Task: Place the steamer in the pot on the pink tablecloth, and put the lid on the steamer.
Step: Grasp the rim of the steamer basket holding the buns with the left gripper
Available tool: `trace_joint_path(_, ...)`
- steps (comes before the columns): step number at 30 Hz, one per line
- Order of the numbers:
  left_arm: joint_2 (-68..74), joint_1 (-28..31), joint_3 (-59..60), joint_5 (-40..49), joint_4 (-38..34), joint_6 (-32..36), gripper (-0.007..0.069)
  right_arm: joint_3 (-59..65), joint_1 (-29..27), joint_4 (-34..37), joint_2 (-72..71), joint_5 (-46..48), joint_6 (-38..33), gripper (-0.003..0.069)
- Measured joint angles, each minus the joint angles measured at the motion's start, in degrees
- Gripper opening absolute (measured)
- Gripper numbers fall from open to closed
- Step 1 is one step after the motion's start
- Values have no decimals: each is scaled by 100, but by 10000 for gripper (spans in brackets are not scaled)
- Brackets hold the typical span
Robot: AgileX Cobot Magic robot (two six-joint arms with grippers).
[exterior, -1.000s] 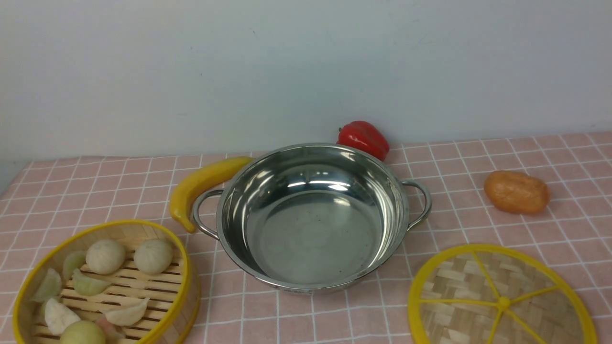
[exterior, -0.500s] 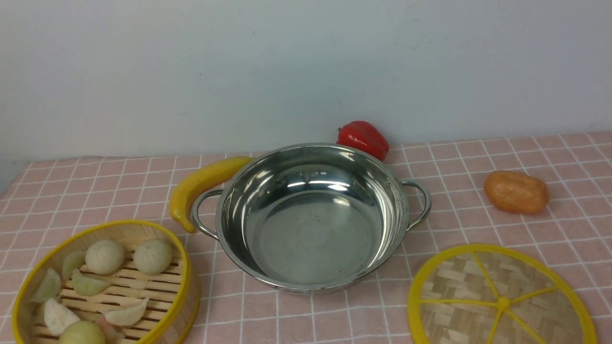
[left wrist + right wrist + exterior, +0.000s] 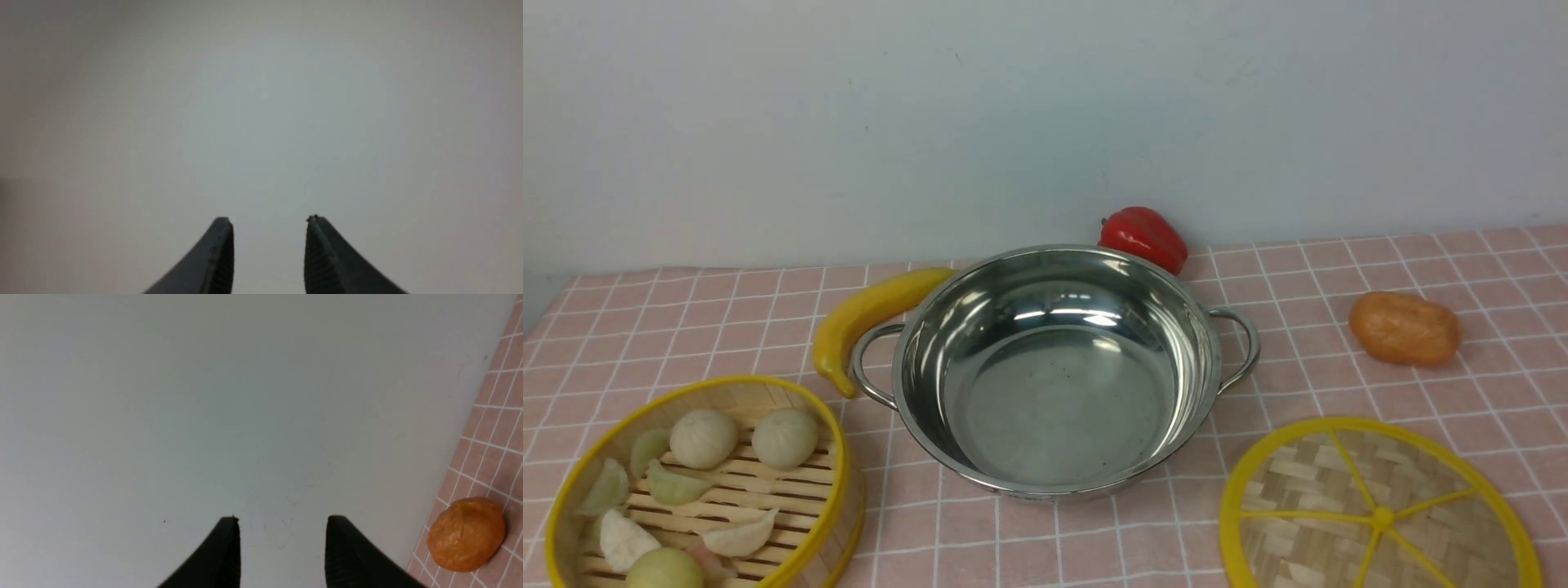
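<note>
Caught the left gripper (image 3: pixel 267 218) with its two dark fingers parted by a moderate gap, gripping nothing, aimed at a blank grey wall (image 3: pixel 261 102). Found the right gripper (image 3: pixel 282 517) likewise part-open and empty. Spotted only an orange wrinkled lump (image 3: pixel 466 535) on the pink grid-lined tablecloth (image 3: pixel 502 428) ahead of it and off to one side, well apart from the fingertips. Saw neither gripper in the front view, so could not place either over the table.

Located the round bamboo steamer with yellow rims (image 3: pixel 792 490) resting on the cloth on the left gripper's side of the wide shiny steel pot (image 3: pixel 1054 408). Absent from both wrist views, so apparently nowhere near either set of fingers. Noted the pot empty. Located the flat woven bamboo lid with yellow spokes (image 3: pixel 1380 514) lying on the cloth on the right gripper's side of the pot, likewise out of reach. Also logged a yellow banana-like piece (image 3: pixel 866 314) and a red bell pepper (image 3: pixel 1143 235) at the pot's far side.

Judged progress at zero — nothing grasped, steamer not yet in the pot, lid not yet on it. Left to do: both placements, steamer first.
</note>
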Motion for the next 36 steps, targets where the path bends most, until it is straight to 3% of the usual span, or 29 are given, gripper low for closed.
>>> trace_joint_path(2, 150, 0, -132, 625, 0, -124, 243, 0, 0, 0, 0, 0, 0, 302)
trace_joint_path(4, 451, 0, -287, 1795, 85, -574, 243, 0, 0, 0, 0, 0, -12, 302)
trace_joint_path(5, 451, 0, -293, 1795, 98, -614, 243, 0, 0, 0, 0, 0, -13, 302)
trace_joint_path(9, 1273, 0, -316, 4106, 1035, -1568, 243, 0, 0, -145, 0, 193, -17, 302)
trace_joint_path(11, 1471, 0, -316, 4446, 1327, -1734, 243, 0, 0, -267, 0, 335, -17, 302)
trace_joint_path(12, 1844, 0, -316, 4786, 1854, -2006, 243, 0, 0, -558, 0, 634, -17, 302)
trace_joint_path(15, 2417, 0, -323, 4886, 2123, -2193, 243, 0, 0, -1123, 0, 1177, -17, 302)
trace_joint_path(20, 3689, 0, -339, 4934, 1833, -2194, 243, 0, 0, -2017, 0, 2398, -49, 302)
trace_joint_path(27, 5322, 133, -339, 4917, 1674, -2006, 243, -99, 0, -1908, -4, 3098, -831, 302)
trace_joint_path(30, 5981, 535, -339, 4698, 1405, -1814, 242, -531, 0, -1517, -6, 3248, -1542, 302)
trace_joint_path(33, 6607, 1321, -339, 4192, 939, -1352, 228, -1283, 0, -1283, -17, 3548, -2401, 302)
trace_joint_path(36, 6842, 1888, -339, 3943, 719, -1039, 221, -1660, 0, -1278, -17, 3777, -2740, 302)
